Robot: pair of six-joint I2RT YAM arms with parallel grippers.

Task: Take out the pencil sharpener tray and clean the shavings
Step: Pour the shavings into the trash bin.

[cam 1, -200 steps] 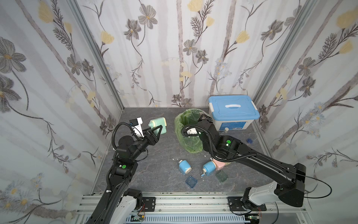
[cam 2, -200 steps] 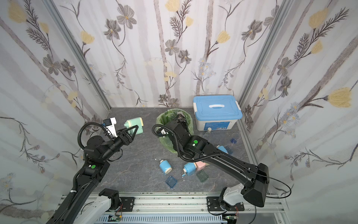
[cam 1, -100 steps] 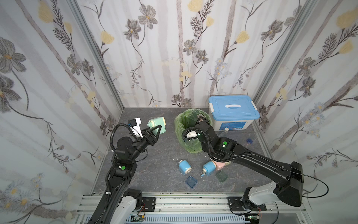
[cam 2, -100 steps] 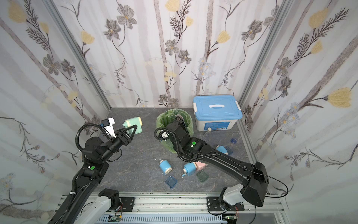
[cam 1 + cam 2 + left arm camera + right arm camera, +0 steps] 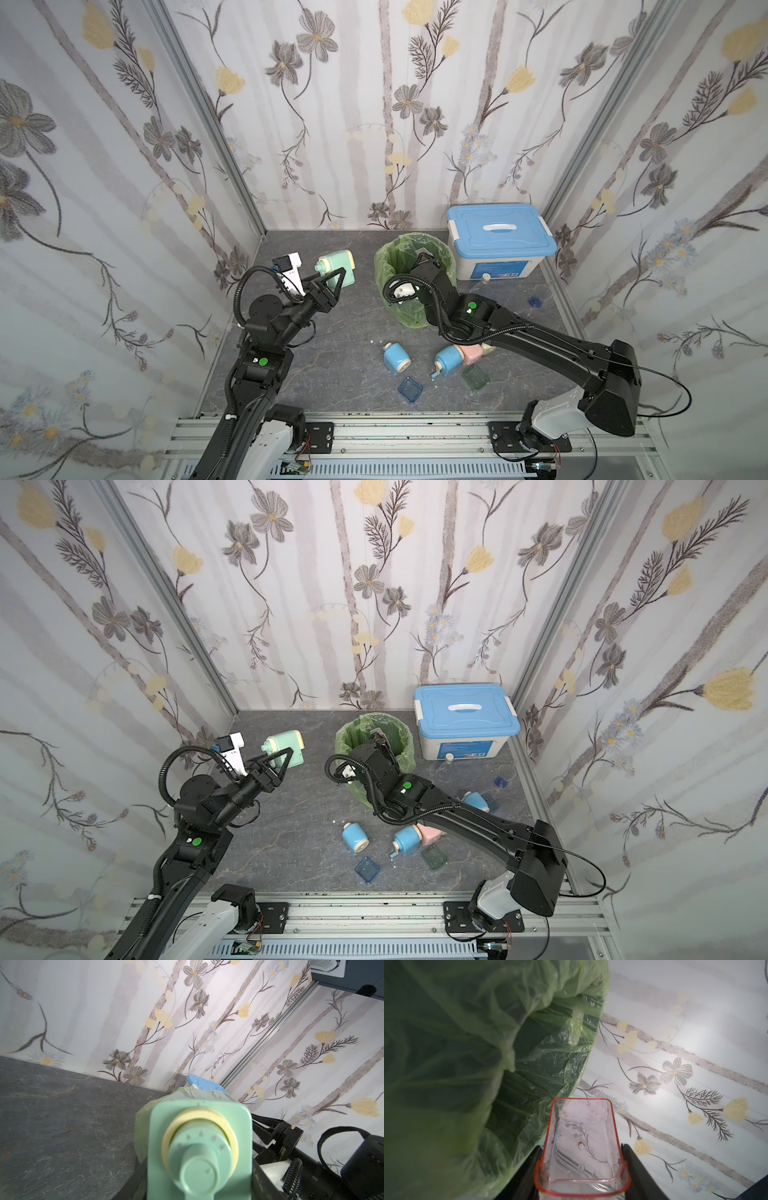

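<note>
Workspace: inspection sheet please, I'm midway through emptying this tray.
Surface: grey stone-look tabletop, few whitish flecks.
Job's things: green sharpener held aloft; red-rimmed clear tray over green-lined bin.
Clutter: blue sharpeners, pink sharpener, blue tray, green tray, blue-lidded box.
Grippers: left gripper shut on green sharpener; right gripper shut on tray.
Cables: black hoses looped at both wrists, none seen snagged.
Surroundings: floral walls.
</note>
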